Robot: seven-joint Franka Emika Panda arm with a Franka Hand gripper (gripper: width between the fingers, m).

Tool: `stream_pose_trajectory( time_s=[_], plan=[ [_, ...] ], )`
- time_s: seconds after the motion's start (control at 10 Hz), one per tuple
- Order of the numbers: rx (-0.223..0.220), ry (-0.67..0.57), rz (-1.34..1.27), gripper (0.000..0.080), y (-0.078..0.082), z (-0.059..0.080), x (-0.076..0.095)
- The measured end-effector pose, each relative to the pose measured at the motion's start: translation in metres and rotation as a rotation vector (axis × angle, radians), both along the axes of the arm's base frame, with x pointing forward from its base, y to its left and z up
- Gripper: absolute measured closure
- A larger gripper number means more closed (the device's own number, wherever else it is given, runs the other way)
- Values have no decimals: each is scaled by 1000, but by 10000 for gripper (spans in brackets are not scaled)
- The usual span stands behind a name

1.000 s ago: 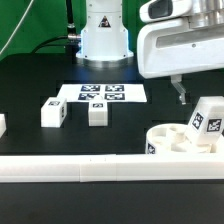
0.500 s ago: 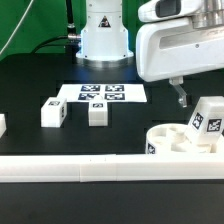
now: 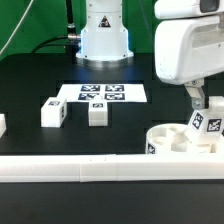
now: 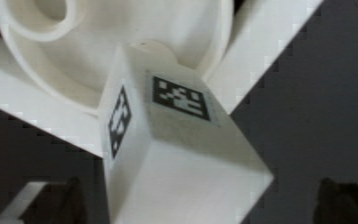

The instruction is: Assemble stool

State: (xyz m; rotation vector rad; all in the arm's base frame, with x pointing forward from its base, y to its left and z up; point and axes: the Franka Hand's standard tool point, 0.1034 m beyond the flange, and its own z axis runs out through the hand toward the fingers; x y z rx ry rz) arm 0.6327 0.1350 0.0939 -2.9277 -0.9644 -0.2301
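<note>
The round white seat disc (image 3: 172, 141) lies at the exterior view's right, just behind the front rail. One white leg block (image 3: 207, 123) with square tags stands tilted in it. It fills the wrist view (image 4: 179, 140), with the seat disc (image 4: 51, 40) beyond it. My gripper (image 3: 199, 100) hangs just above and behind this leg. In the wrist view the gripper (image 4: 185, 208) is open, one dark finger (image 4: 23, 204) on each side of the leg, with gaps between. Two more leg blocks (image 3: 54, 112) (image 3: 97, 113) lie loose on the black table at left centre.
The marker board (image 3: 103, 93) lies flat behind the loose legs. A long white rail (image 3: 90, 168) runs across the front. The robot base (image 3: 105, 35) stands at the back. A white piece (image 3: 2, 125) shows at the left edge.
The arm has turned its wrist but otherwise barely moved. The gripper now hangs over the leg block standing in the seat disc. The parts have not moved.
</note>
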Motion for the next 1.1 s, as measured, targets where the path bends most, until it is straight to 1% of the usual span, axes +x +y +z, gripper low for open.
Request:
stream_pose_trajectory(
  time_s=[0.2, 0.4, 0.5, 0.7, 0.8, 1.0, 1.1],
  plan=[
    [-22, -13, 142, 150, -2, 0, 0],
    [-93, -26, 383, 150, -3, -2, -1],
    [-114, -30, 465, 150, -4, -3, -1],
    [-139, -34, 572, 150, -6, -4, -1],
    [-145, -35, 598, 150, -8, -4, -1],
    [-178, -43, 740, 150, -11, -5, 0],
    [-199, -52, 792, 150, -8, -6, 1]
  ],
)
